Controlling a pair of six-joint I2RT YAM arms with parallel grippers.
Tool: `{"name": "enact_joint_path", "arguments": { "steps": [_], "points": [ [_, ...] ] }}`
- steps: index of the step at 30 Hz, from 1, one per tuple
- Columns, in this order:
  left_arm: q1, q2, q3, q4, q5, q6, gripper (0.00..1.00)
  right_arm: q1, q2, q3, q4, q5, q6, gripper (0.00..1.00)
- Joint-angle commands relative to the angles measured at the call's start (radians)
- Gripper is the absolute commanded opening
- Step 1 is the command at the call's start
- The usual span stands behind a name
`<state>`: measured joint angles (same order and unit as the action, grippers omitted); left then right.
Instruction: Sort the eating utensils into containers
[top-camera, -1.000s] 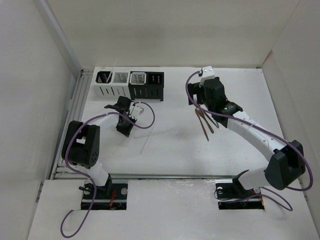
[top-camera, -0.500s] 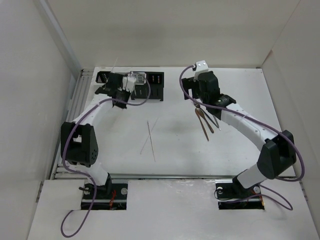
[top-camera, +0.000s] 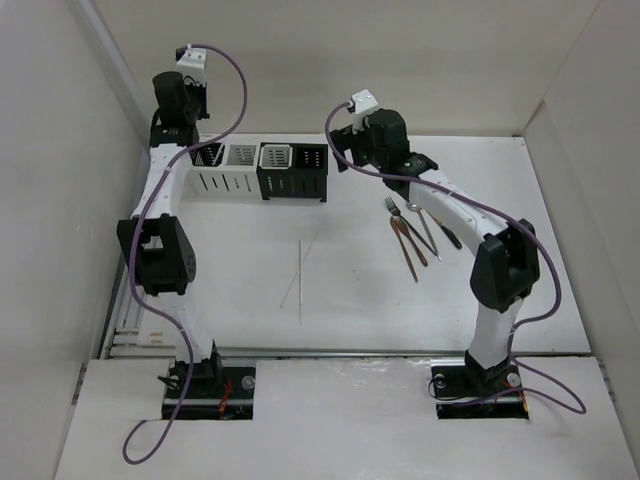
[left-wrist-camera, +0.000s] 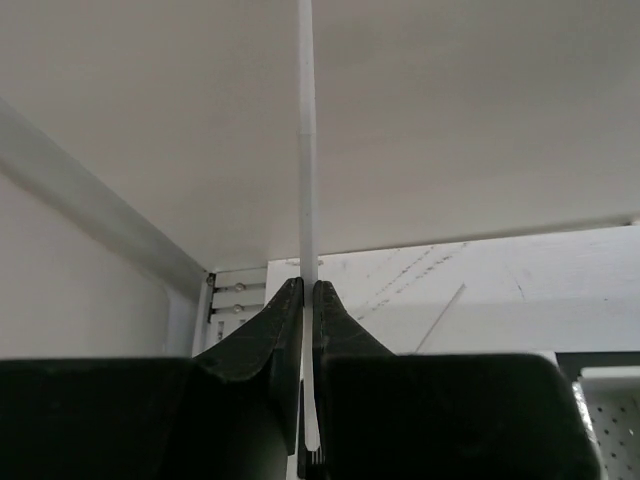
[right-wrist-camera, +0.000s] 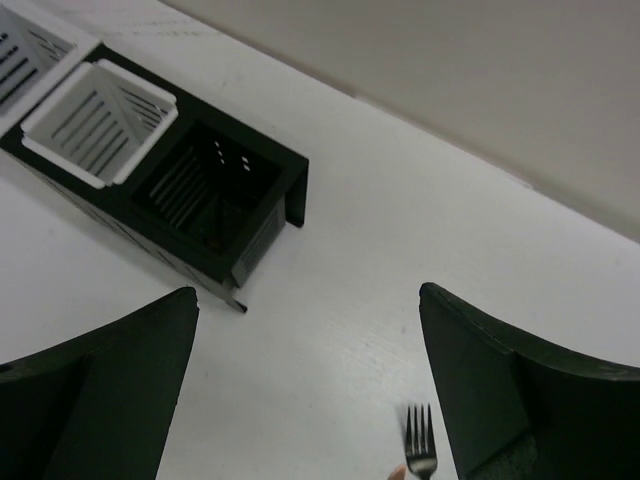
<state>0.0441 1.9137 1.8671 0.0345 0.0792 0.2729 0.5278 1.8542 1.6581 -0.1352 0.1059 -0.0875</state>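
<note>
My left gripper (top-camera: 170, 125) is raised at the back left, above the white containers (top-camera: 222, 168). It is shut on a thin white chopstick (left-wrist-camera: 308, 150) that rises straight out between the jaws (left-wrist-camera: 308, 287). My right gripper (top-camera: 342, 148) hangs open and empty just right of the black containers (top-camera: 293, 172); in its wrist view it (right-wrist-camera: 310, 315) frames bare table, with a black caddy (right-wrist-camera: 215, 190) at upper left and fork tines (right-wrist-camera: 420, 458) at the bottom. Two chopsticks (top-camera: 299, 277) lie mid-table. A pile of forks and copper utensils (top-camera: 413, 235) lies to the right.
White walls close the table on the left, back and right. A metal rail (top-camera: 150, 195) runs along the left edge. Purple cables (top-camera: 235, 90) loop off both arms. A thin white stick (left-wrist-camera: 440, 318) and a white slotted caddy (left-wrist-camera: 612, 400) show low in the left wrist view.
The left arm swung from mid-table up to the back left with the chopstick in its jaws. The right gripper drew back and left, away from the utensil pile.
</note>
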Motion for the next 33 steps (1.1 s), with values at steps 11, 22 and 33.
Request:
{"name": "enact_joint_path", "arguments": {
  "steps": [11, 22, 33],
  "points": [
    [0.025, 0.165, -0.02, 0.114, 0.096, -0.106, 0.0, -0.043, 0.099, 0.184, 0.029, -0.114, -0.023, 0.94],
    [0.045, 0.01, -0.088, -0.027, 0.12, -0.038, 0.54, -0.043, -0.035, 0.037, 0.029, -0.077, -0.023, 0.94],
    [-0.208, -0.361, -0.498, -0.35, 0.258, 0.192, 0.54, -0.034, -0.292, -0.271, 0.039, -0.022, 0.12, 0.98]
  ]
}}
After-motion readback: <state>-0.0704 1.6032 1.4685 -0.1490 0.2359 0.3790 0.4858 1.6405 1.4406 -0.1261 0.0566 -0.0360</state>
